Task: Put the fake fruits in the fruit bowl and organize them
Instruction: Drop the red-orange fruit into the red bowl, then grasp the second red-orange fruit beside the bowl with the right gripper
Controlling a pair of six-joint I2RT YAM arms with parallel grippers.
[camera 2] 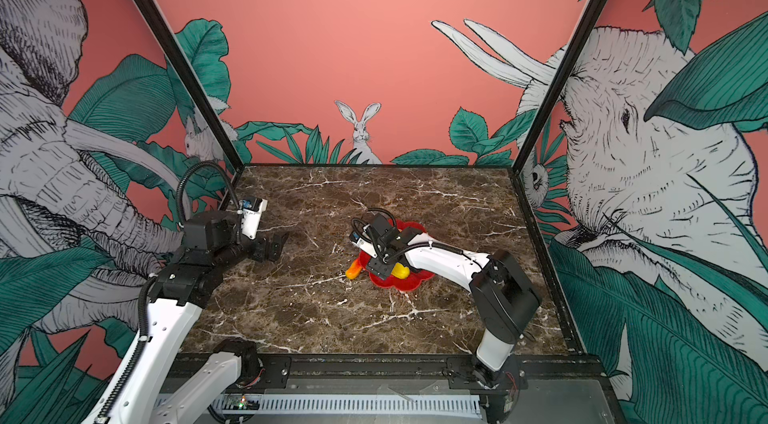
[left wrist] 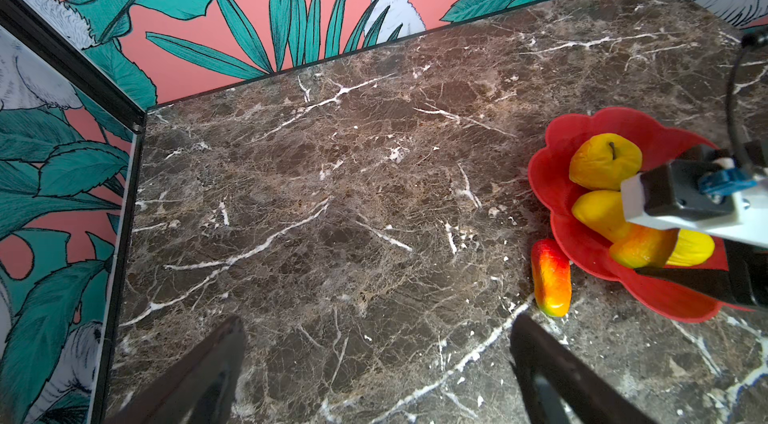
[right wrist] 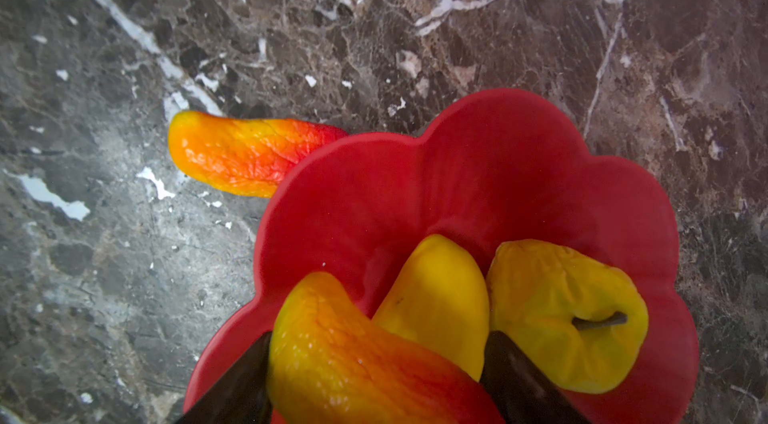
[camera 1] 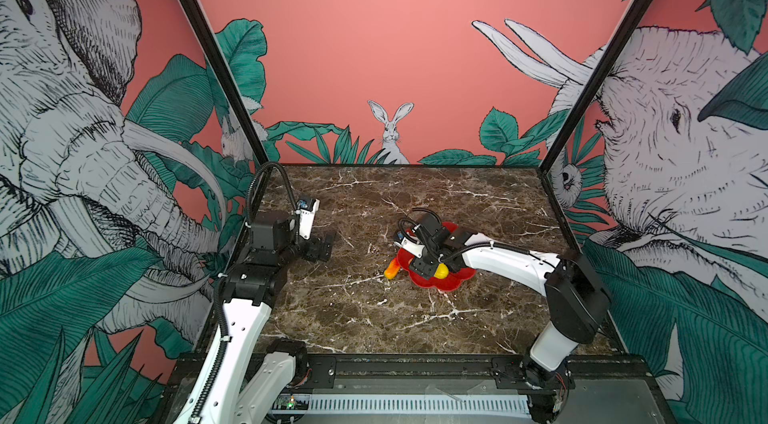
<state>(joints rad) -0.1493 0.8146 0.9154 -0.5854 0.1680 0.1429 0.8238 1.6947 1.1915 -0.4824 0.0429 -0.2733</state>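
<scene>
Brown, white-veined marble tabletop (camera 1: 365, 318) is seen under everything, boxed in by walls printed with jungle animals on pink. Over the bowl the right gripper (right wrist: 380, 334) is lowered, and its two dark fingers (right wrist: 249, 384) are set on either flank of a red-orange-yellow elongated plastic fruit (right wrist: 353, 363). Whether that fruit is pinched or merely straddled cannot be told from the wrist view.

The fruit is laid inside the shallow glossy red flower-shaped fruit bowl (right wrist: 498, 122), partly over a yellow oblong plastic fruit (right wrist: 440, 297), which is itself set against a round yellow fruit with a dark stem (right wrist: 561, 318). The three are packed close together, presumably so that room is kept for more. A set-down is judged to be the step in hand, the piece being kept low so that it will not roll when let go.

Just outside the bowl's rim, touching or nearly touching a petal, a second red-orange-yellow elongated fruit (left wrist: 550, 276) lies on the marble. It is judged to be the next piece to be fetched. No dark oblong fruit can be found in any view, though much of the bowl is hidden by the arm in both top views.

Well apart from the bowl, to its left, the left gripper (left wrist: 376, 318) is held above bare marble with fingers spread wide and nothing between them, apparently parked out of the way.
</scene>
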